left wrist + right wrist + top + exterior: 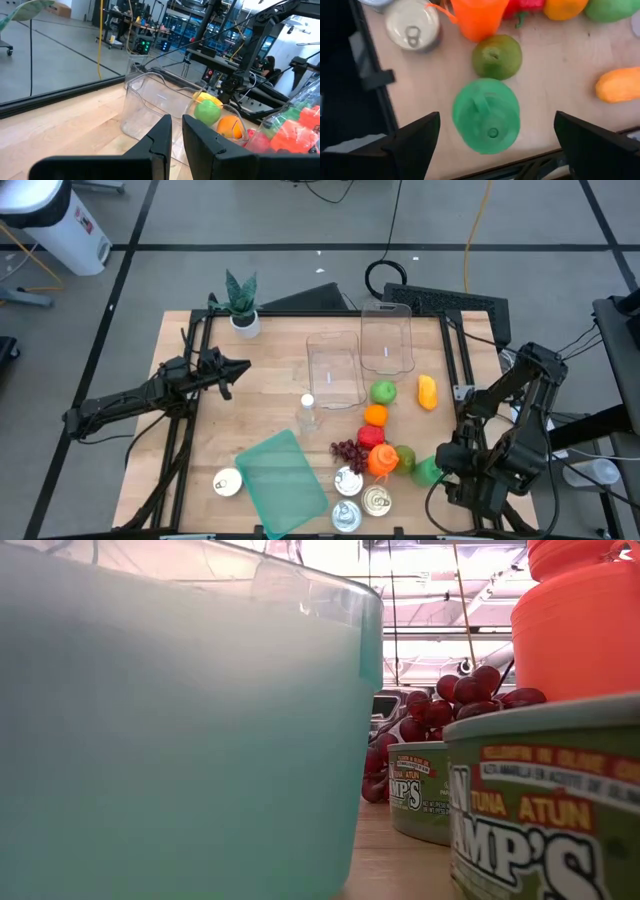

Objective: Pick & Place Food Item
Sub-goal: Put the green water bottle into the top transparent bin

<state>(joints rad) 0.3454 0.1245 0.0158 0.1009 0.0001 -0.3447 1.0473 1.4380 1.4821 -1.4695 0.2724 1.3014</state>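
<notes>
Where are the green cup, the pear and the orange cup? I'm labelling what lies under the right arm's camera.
green cup [486, 117]: right wrist view, middle of its round top.
pear [497, 56]: right wrist view, near its stem end.
orange cup [479, 17]: right wrist view, on its side wall.

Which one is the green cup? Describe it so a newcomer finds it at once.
Start at the wooden table and go to the food cluster near the right gripper. The green cup stands at that cluster's outer edge, between the open fingers. Unlike the duller green pear beside it, it is translucent with a handle.
</notes>
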